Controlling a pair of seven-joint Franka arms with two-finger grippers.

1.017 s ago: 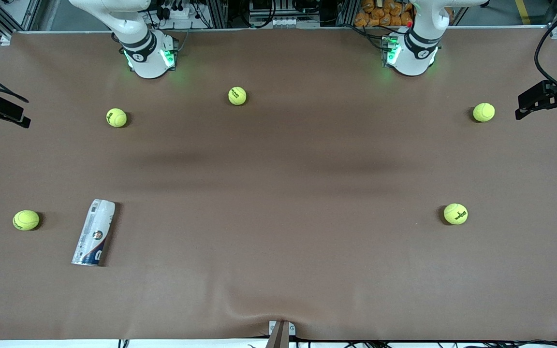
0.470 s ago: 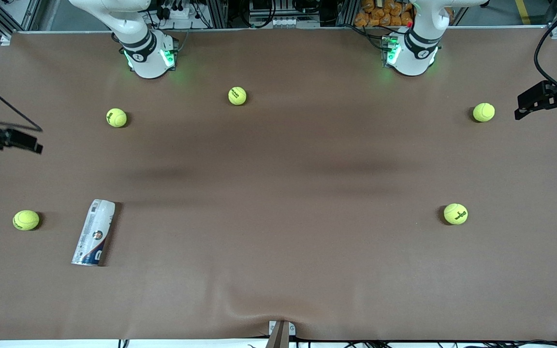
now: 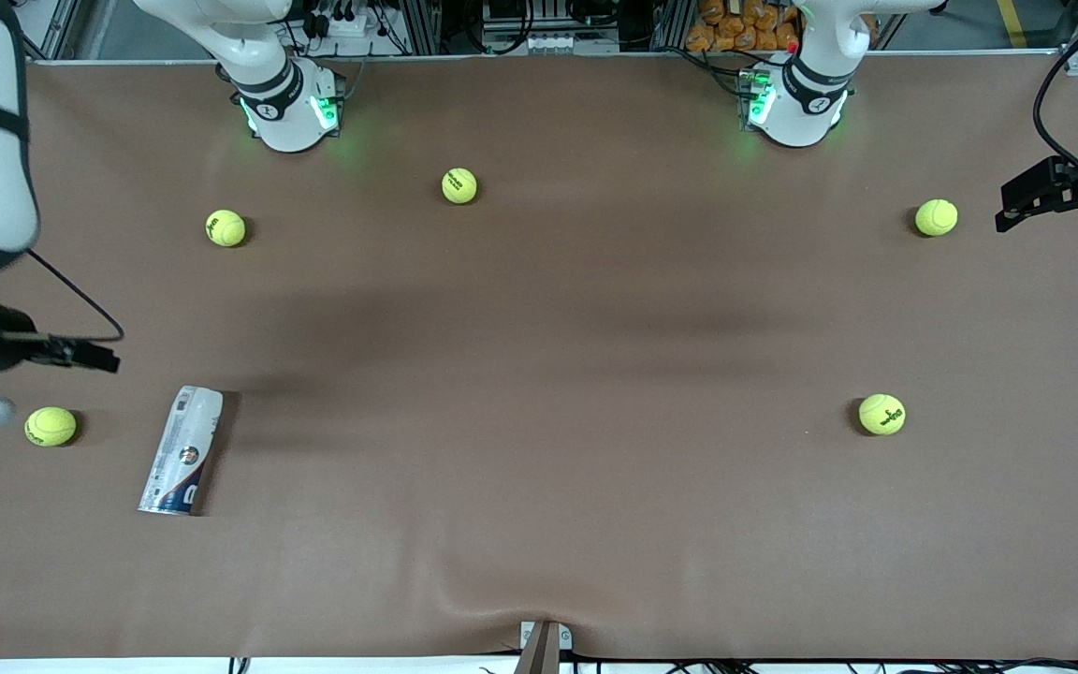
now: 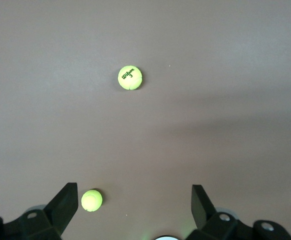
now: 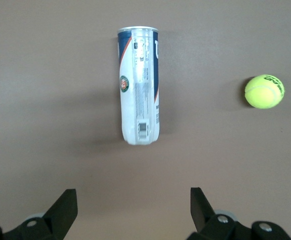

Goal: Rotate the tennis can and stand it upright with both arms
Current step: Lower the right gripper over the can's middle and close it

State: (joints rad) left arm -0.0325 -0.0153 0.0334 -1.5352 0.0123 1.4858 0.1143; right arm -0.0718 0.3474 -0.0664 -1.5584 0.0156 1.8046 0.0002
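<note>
The tennis can point(image 3: 182, 451) lies on its side on the brown table, toward the right arm's end and near the front camera. In the right wrist view the tennis can point(image 5: 139, 85) shows its white, navy and red label, with a tennis ball point(image 5: 264, 91) beside it. My right gripper point(image 3: 90, 357) hovers open over the table close to the can, empty; the right wrist view shows the right gripper point(image 5: 133, 207) with bare table between its jaws. My left gripper point(image 3: 1026, 195) waits open at the left arm's end, and the left gripper point(image 4: 133, 204) holds nothing.
Several tennis balls lie scattered: one ball point(image 3: 50, 426) beside the can, others point(image 3: 225, 227), point(image 3: 458, 185) near the bases, two balls point(image 3: 936, 217), point(image 3: 881, 414) toward the left arm's end. The left wrist view shows two balls point(image 4: 130, 78), point(image 4: 92, 200). A cloth wrinkle point(image 3: 502, 599) sits at the front edge.
The right arm has swung its gripper over the table toward the can and the ball beside it. The left arm, the can and the balls have not moved.
</note>
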